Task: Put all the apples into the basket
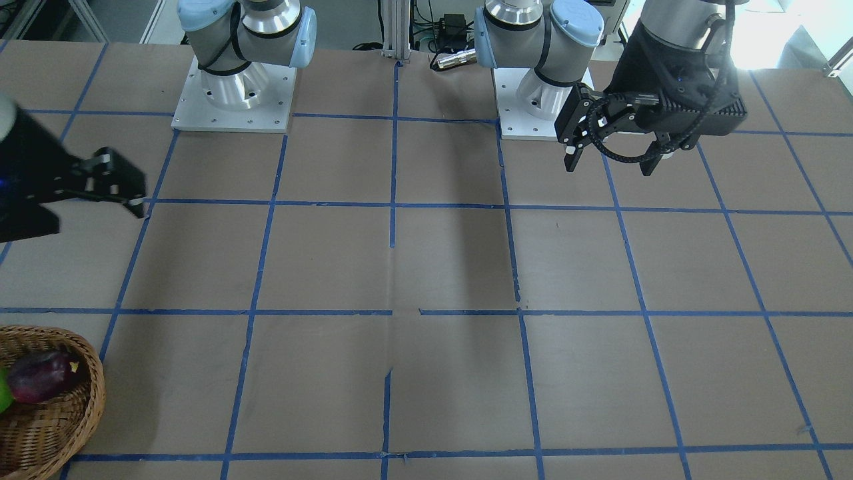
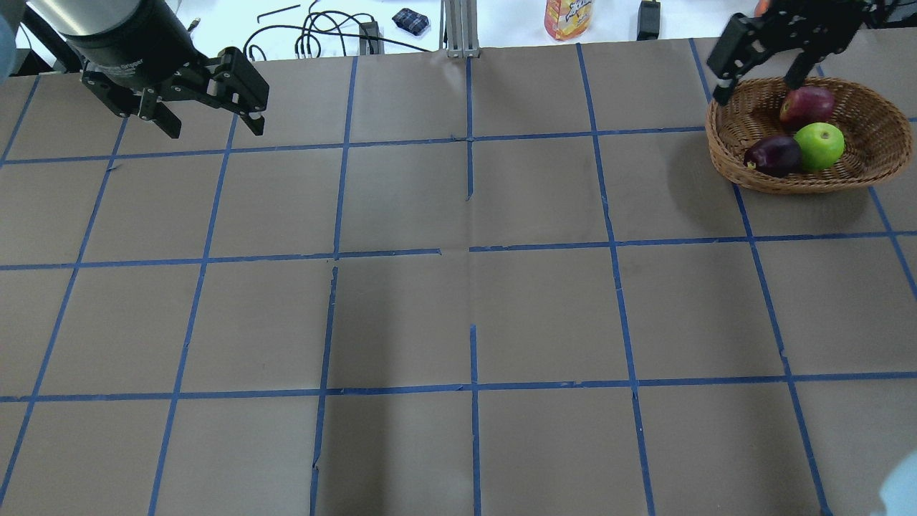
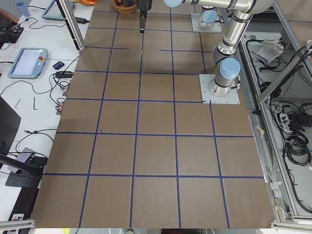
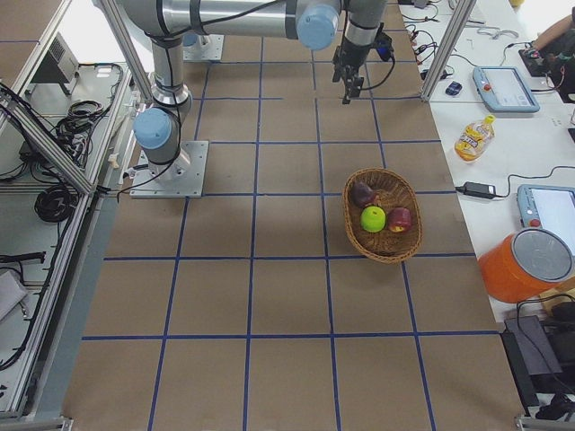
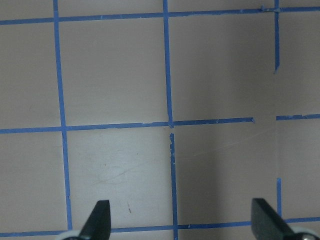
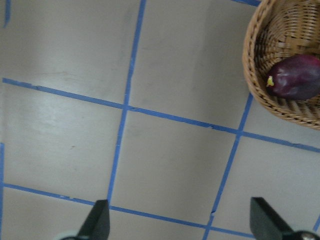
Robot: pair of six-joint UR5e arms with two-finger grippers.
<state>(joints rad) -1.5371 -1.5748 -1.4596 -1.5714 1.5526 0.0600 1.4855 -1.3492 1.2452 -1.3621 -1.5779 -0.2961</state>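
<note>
The wicker basket stands at the table's far right. It holds all three apples: the red one, the lime green one and the dark purple one. My right gripper hangs open and empty above the table, to the left of the basket. Its wrist view shows the basket and the purple apple at top right, beyond the open fingers. My left gripper is open and empty over the far left of the table. It also shows in the front view.
Both arm bases stand at the robot's side of the table. An orange drink bottle and cables lie on the bench past the far edge. An orange bucket stands off the table's right end. The brown table top carries blue tape lines.
</note>
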